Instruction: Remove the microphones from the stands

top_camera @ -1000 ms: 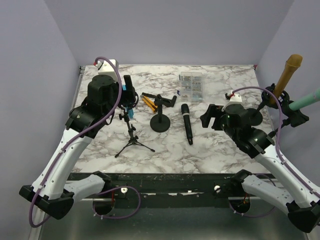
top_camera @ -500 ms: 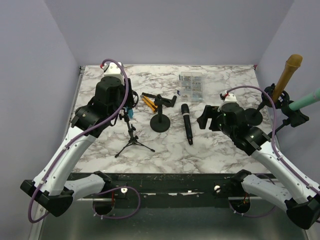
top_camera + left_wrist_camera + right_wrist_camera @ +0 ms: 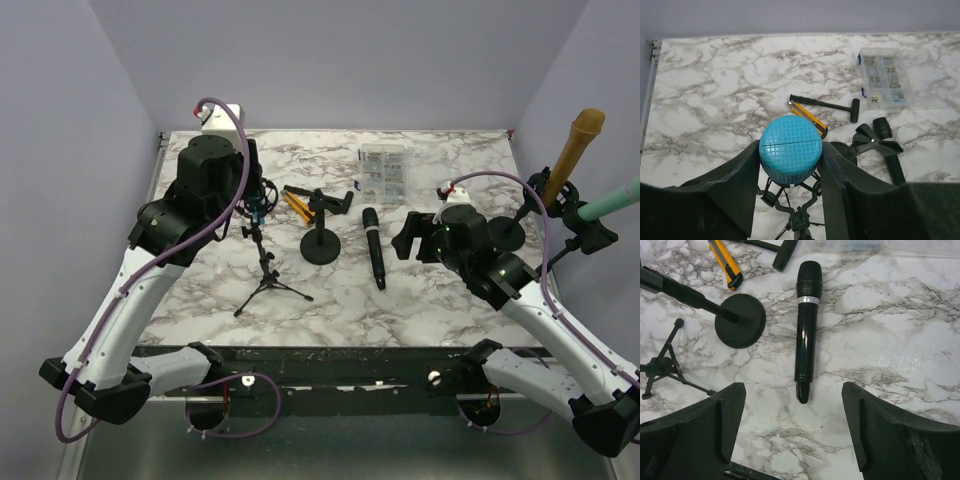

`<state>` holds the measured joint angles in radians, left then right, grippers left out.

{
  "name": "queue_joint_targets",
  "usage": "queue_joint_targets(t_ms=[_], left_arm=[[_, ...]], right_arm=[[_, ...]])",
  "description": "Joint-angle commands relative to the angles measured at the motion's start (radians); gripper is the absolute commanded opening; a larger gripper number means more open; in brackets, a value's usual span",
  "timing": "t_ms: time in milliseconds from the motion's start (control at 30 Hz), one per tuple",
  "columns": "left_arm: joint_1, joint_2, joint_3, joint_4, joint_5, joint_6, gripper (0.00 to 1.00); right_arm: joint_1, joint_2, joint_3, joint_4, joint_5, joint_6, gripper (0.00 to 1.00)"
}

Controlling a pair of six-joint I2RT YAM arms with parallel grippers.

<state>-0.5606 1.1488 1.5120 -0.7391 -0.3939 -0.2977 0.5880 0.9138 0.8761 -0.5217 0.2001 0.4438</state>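
Jaws of the left gripper (image 3: 790, 165) are clamped on the blue microphone (image 3: 790, 147), one finger pressed against each side of its mesh head. A second ago they stood wide apart beside it. The left arm has barely moved since then. The microphone is not yet free. It sits in the clip at the top of the tripod stand (image 3: 268, 283), which has shifted slightly and stands more upright than before.

The right gripper (image 3: 792, 387) has its jaws wide apart and holds nothing. It hangs above the table (image 3: 450, 160), over the tail end of a black microphone (image 3: 805, 325) lying flat. It has drifted a little toward 9 o'clock over the last second.

In the top view the tripod stand is at 8 o'clock of a round-base stand (image 3: 740, 320), and the black microphone lies at that stand's 3 o'clock. A yellow utility knife (image 3: 725, 262) and a black hammer (image 3: 825, 103) lie at its 11 o'clock, unmoved. A clear parts box (image 3: 883, 77) sits at 12 o'clock of the black microphone; any print on it is too small to read.
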Motion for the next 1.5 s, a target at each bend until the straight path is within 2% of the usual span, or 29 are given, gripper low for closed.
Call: queue_joint_targets(t_ms=[0, 167, 233, 267, 367, 467, 567, 767, 1000, 1167, 1300, 1467], left_arm=[[-0.006, -0.021, 0.143, -0.004, 0.047, 0.065, 0.09], [-0.005, -0.069, 0.255, -0.031, 0.122, 0.072, 0.01], [-0.005, -0.119, 0.256, -0.001, 0.2, 0.058, 0.0], [-0.005, -0.199, 0.228, 0.061, 0.295, 0.016, 0.0], [-0.005, -0.258, 0.212, 0.084, 0.31, -0.02, 0.0], [-0.005, -0.306, 0.19, 0.102, 0.352, -0.053, 0.0], [-0.005, -0.334, 0.15, 0.135, 0.454, -0.074, 0.0], [-0.005, -0.315, 0.068, 0.163, 0.658, -0.122, 0.0], [-0.004, -0.205, 0.018, 0.158, 0.934, -0.241, 0.0], [-0.003, -0.145, -0.113, 0.348, 1.173, -0.413, 0.0], [-0.003, -0.12, -0.192, 0.441, 1.212, -0.473, 0.0], [-0.004, -0.098, -0.224, 0.484, 1.225, -0.501, 0.0]], right_arm=[[0.004, 0.008, 0.006, -0.014, -0.004, -0.011, 0.85], [0.004, 0.01, 0.001, -0.015, -0.012, -0.012, 0.85], [0.004, 0.01, 0.004, -0.019, -0.008, -0.014, 0.85], [0.004, -0.003, 0.008, -0.017, -0.007, -0.017, 0.85], [0.004, -0.013, 0.016, -0.009, -0.028, -0.026, 0.85], [0.004, -0.008, 0.036, 0.013, -0.121, -0.044, 0.85], [0.004, -0.001, 0.062, 0.07, -0.328, -0.078, 0.86], [0.004, 0.048, 0.131, 0.194, -0.745, -0.051, 0.86], [0.004, 0.083, 0.143, 0.435, -1.011, 0.122, 0.87], [0.003, 0.098, 0.067, 0.68, -1.13, 0.291, 0.87], [0.006, 0.093, -0.011, 0.861, -1.163, 0.413, 0.85], [0.008, 0.086, -0.064, 0.889, -1.142, 0.429, 0.76]])
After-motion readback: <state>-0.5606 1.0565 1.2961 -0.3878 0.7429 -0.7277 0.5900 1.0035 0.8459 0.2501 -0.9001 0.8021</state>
